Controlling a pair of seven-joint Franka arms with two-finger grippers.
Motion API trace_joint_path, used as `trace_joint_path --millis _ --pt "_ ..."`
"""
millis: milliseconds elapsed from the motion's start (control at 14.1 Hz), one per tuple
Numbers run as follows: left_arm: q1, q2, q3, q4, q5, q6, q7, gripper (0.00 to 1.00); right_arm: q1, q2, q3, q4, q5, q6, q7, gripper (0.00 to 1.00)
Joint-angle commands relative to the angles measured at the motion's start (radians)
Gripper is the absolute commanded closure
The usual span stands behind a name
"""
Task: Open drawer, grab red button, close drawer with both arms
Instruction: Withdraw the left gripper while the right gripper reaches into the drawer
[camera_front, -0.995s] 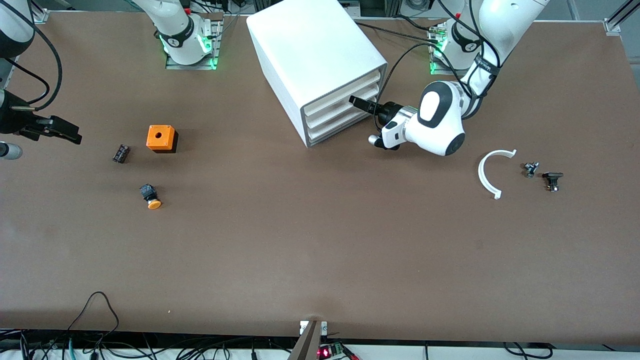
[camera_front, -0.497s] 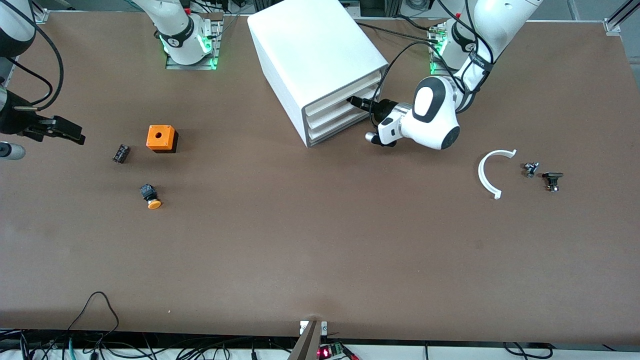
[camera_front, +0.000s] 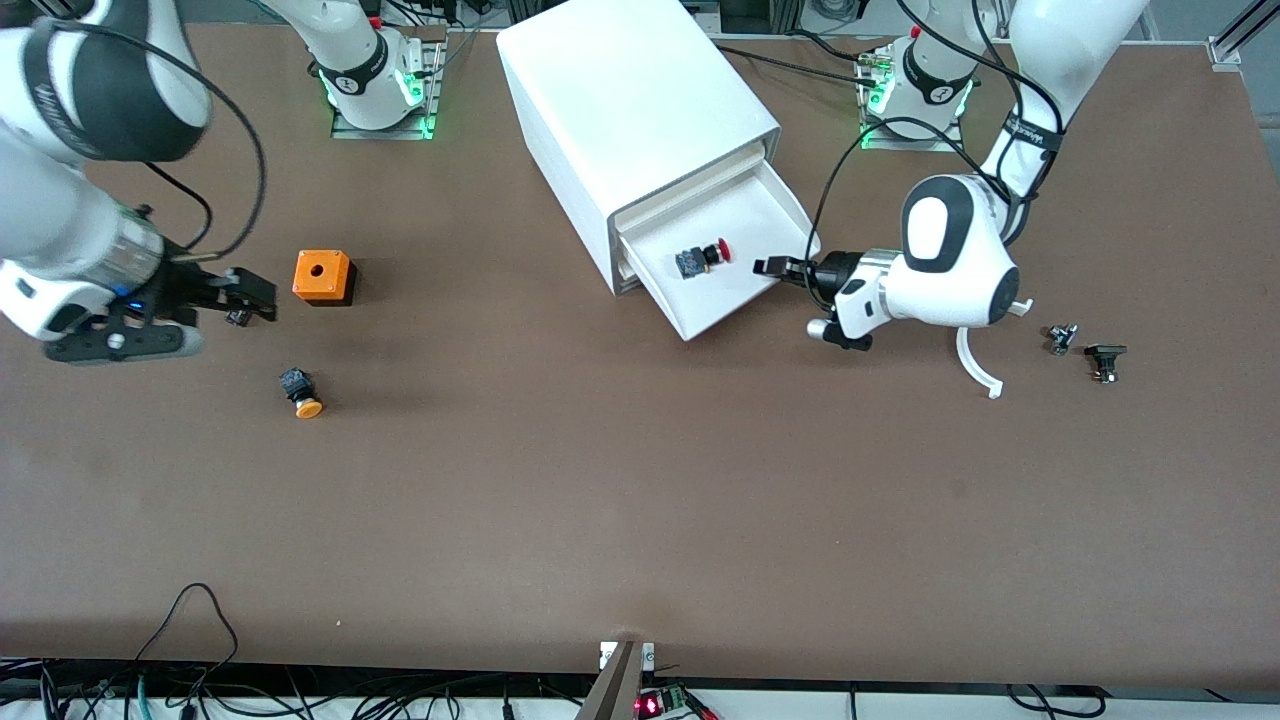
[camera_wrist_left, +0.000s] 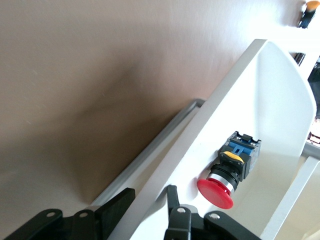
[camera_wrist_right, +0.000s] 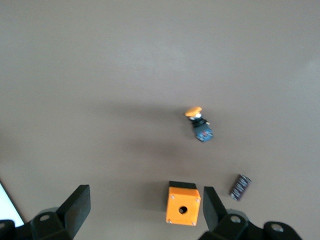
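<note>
Two views show the drawer (camera_front: 735, 250) pulled out of the cabinet (camera_front: 630, 100) at upper centre, the button (camera_front: 697, 258) lying inside. The left wrist view shows the left gripper (camera_wrist_left: 150, 210) pinching the drawer's front wall. Right gripper (camera_front: 245, 295), fingers spread, hangs over the small black part (camera_wrist_right: 240, 187) by the orange cube (camera_front: 322, 277).

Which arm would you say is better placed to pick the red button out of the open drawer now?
Probably the right. Its gripper is open and free near the orange cube, while the left gripper is shut on the drawer front wall, holding it open with the button inside.
</note>
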Motion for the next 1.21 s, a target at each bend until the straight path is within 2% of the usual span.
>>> trace_joint_path --millis 0,142,355,426,569,711,853,995,1137 --pt "0.006 -0.015 0.028 -0.002 0.054 0.083 -0.044 0.0 0.084 0.047 -0.005 0.017 0.015 0.02 -0.003 0.0" --pt "0.015 -0.035 0.028 0.014 0.062 0.088 -0.046 0.0 0.187 0.078 -0.006 0.034 0.014 0.031 0.0 0.0" --pt "0.154 -0.086 0.032 0.081 0.088 0.09 -0.05 0.0 0.262 0.129 -0.003 0.106 0.03 0.032 -0.016 0.0" --pt "0.167 -0.084 0.032 0.101 0.112 0.09 -0.049 0.0 0.297 0.142 -0.003 0.132 0.062 0.032 -0.023 0.0" --pt "0.168 -0.09 0.069 0.132 0.142 0.076 -0.051 0.0 0.354 0.196 -0.003 0.225 0.106 0.032 -0.074 0.0" --pt "0.168 -0.121 0.112 0.19 0.253 0.044 -0.051 0.0 0.437 0.26 -0.003 0.308 0.116 0.032 -0.198 0.0" --pt "0.156 -0.122 0.156 0.346 0.417 -0.063 -0.052 0.0 0.526 0.328 -0.002 0.383 0.109 0.066 -0.23 0.0" --pt "0.142 -0.121 0.178 0.508 0.548 -0.261 -0.069 0.0 0.578 0.386 0.005 0.417 0.109 0.167 -0.295 0.0" --pt "0.142 -0.132 0.177 0.596 0.669 -0.405 -0.157 0.0 0.592 0.402 0.034 0.417 0.109 0.192 -0.305 0.0"
